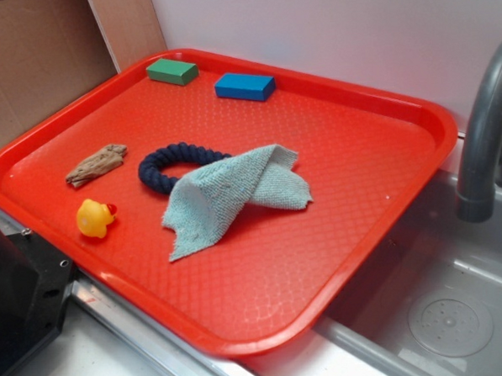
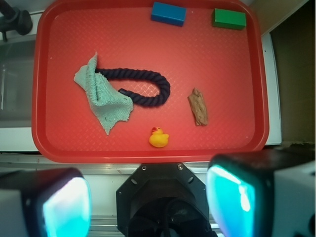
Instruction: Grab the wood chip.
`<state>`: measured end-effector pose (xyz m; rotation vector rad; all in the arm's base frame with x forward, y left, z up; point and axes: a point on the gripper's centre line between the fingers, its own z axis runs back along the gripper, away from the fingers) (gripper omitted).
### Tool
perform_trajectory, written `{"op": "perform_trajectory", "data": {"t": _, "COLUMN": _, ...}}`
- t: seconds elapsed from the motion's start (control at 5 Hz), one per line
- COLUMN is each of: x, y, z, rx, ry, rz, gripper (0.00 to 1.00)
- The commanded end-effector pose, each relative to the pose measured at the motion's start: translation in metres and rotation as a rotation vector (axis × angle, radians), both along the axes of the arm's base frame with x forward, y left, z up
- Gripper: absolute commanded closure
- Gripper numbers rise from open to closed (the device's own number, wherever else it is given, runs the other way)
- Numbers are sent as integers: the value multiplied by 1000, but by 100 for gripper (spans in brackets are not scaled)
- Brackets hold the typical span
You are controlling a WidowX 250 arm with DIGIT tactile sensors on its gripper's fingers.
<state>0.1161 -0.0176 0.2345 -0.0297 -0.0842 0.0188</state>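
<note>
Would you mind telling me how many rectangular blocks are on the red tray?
2: a green block and a blue block, side by side near the tray's far edge. The cloth might hide something.

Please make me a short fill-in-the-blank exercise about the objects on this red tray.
1. The wood chip lies beside a rubber duck of ____ colour.
2. The cloth partly covers the dark ____ ring.
3. At the tray's far edge, the green block sits beside a ____ block.
4. The gripper is open and holds ____.

Missing words: yellow; rope; blue; nothing
</note>
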Motion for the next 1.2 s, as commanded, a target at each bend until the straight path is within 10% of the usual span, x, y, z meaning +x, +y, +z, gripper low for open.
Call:
{"op": "perform_trajectory", "data": {"t": 0.0, "x": 0, "y": 0, "z": 0, "rx": 0, "ry": 0, "rz": 0, "gripper": 0}}
{"op": "perform_trajectory", "data": {"t": 0.4, "x": 34, "y": 80, "z": -91, "rx": 87, "ry": 62, "rz": 12, "gripper": 0}}
{"op": "perform_trajectory", "data": {"t": 1.0, "x": 42, "y": 89, "z": -189, "rx": 123, "ry": 106, "rz": -142, "gripper": 0}}
